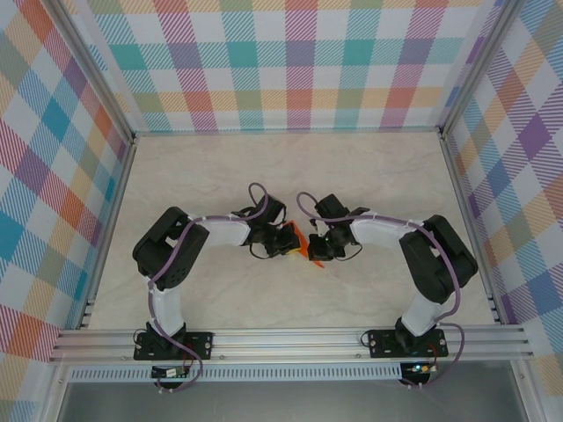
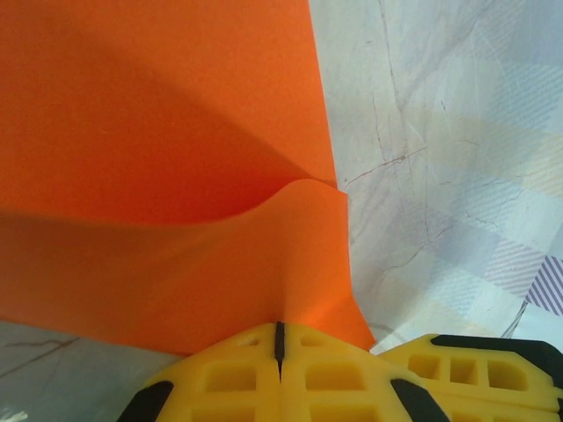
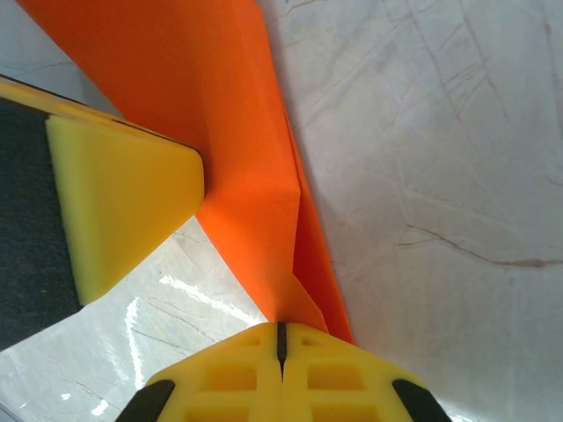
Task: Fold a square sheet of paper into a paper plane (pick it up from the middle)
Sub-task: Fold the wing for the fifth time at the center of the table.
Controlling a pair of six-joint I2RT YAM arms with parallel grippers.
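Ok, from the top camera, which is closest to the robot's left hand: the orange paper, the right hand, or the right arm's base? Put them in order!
1. orange paper: pinched in the left hand itself, in the middle.
2. right hand: just across the paper, on the right, pinching it too.
3. right arm's base: far away, bottom right of the view.

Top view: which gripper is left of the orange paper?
The left gripper, shut on the square sheet of paper; the right gripper pinches it from the other side.
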